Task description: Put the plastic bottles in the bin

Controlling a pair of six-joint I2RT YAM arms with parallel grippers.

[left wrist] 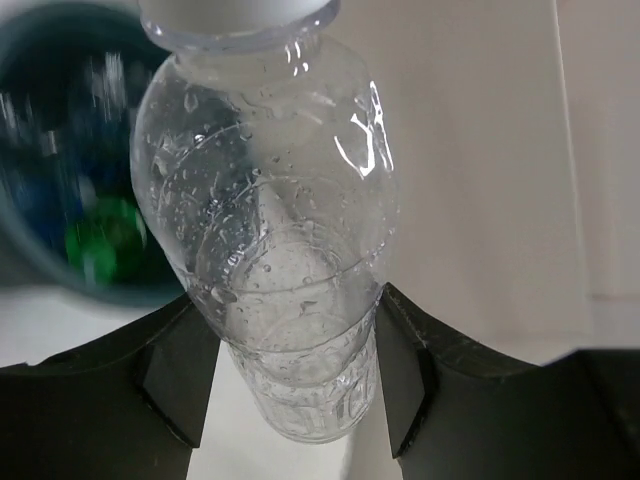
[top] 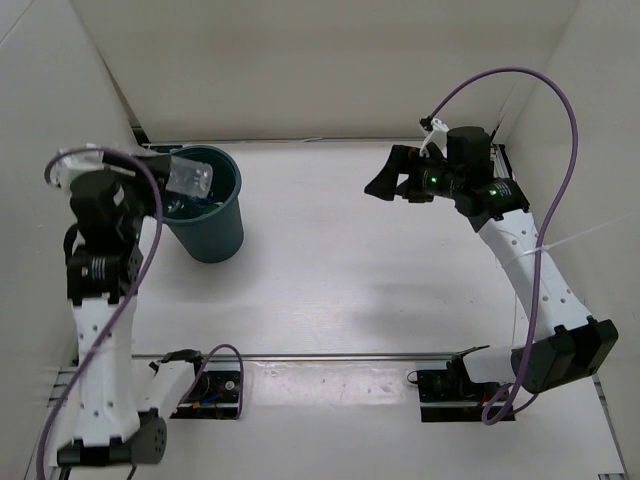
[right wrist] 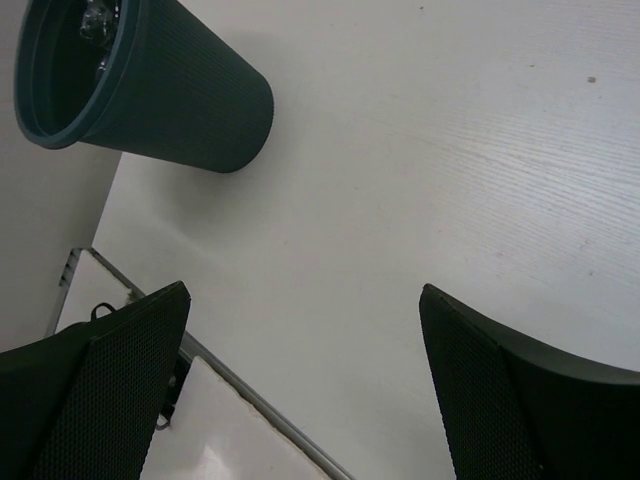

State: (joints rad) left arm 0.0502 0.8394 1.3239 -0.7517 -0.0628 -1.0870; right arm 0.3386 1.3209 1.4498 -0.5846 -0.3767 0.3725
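Note:
My left gripper (left wrist: 295, 370) is shut on a clear, label-less plastic bottle (left wrist: 270, 200) with a white cap (left wrist: 240, 12), its pads pressing the lower body from both sides. From above, this bottle (top: 190, 178) hangs tilted over the left rim of the dark teal bin (top: 215, 235). In the left wrist view the bin (left wrist: 35, 262) is a blur at the left, with a green bottle (left wrist: 105, 240) and blue bits inside. My right gripper (top: 385, 185) stands open and empty at mid-right above the table, far from the bin (right wrist: 190, 100).
White walls close off the table on the left, back and right. A metal rail (top: 350, 355) runs along the near edge in front of the arm bases. A purple cable (top: 560, 110) loops above the right arm.

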